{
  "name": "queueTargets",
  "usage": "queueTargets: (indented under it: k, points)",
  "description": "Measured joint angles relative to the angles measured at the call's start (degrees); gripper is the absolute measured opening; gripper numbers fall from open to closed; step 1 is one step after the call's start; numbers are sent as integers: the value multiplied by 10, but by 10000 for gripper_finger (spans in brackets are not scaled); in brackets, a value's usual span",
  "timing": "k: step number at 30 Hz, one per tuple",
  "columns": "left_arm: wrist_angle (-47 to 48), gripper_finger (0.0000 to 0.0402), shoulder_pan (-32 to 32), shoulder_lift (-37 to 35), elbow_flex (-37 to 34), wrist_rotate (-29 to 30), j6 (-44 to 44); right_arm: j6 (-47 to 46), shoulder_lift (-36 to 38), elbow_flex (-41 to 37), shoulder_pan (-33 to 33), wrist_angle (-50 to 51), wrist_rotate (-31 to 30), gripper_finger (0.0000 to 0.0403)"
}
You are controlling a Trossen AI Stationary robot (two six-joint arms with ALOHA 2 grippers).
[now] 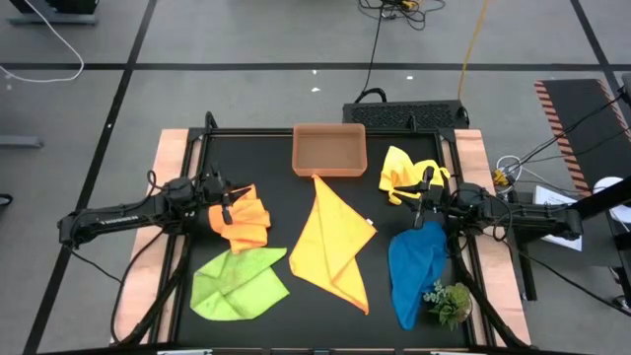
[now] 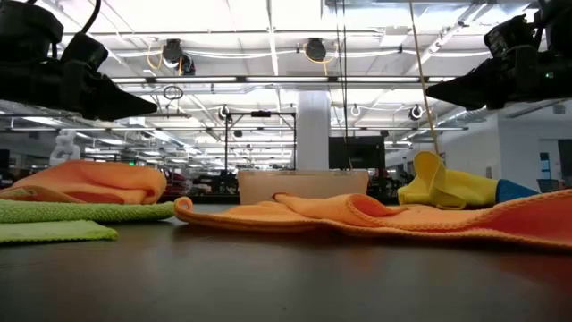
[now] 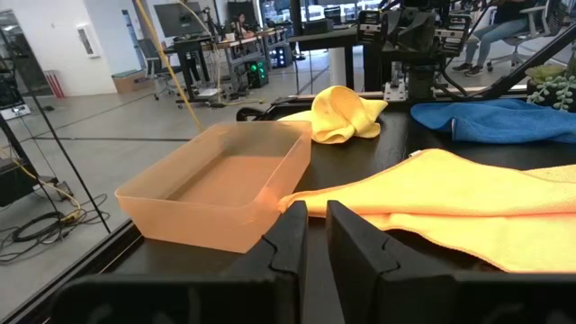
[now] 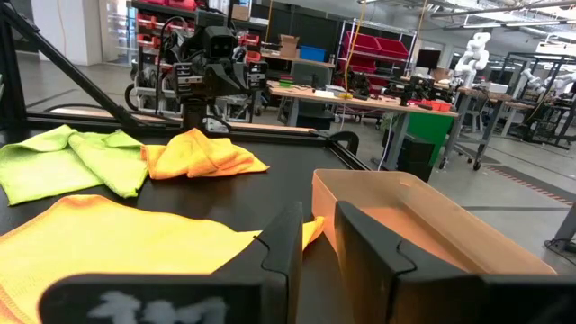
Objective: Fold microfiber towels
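**A:** Towels first: where are they, and what are my claws doing?

**B:** My left claw (image 1: 226,206) hangs over the orange towel (image 1: 244,223), fingers a narrow slit apart, holding nothing. My right claw (image 1: 421,197) matches, between the bunched yellow towel (image 1: 404,168) and the blue towel (image 1: 416,266).

**A:** And beyond them?

**B:** The big yellow towel (image 1: 330,247) lies mid-desk below the tray (image 1: 329,150), the green towel (image 1: 237,281) front-left. No readable writing.

Robotics lab or workshop: open hall, ceiling strip lights (image 2: 268,36), workbenches (image 4: 360,94) with gear, red parts bins (image 4: 373,49), white humanoid robot (image 4: 472,54), floor cables (image 1: 39,44).
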State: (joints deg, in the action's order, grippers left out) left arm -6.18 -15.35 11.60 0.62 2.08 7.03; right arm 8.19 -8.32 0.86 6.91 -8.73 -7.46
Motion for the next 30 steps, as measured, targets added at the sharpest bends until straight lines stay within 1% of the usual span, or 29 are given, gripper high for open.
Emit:
queueTargets:
  k: [26,30]
  points:
    - [0,49,0,0,0,0,0,0,0,0,0,-1,0,59]
    - [0,49,0,0,0,0,0,0,0,0,0,-39,0,59]
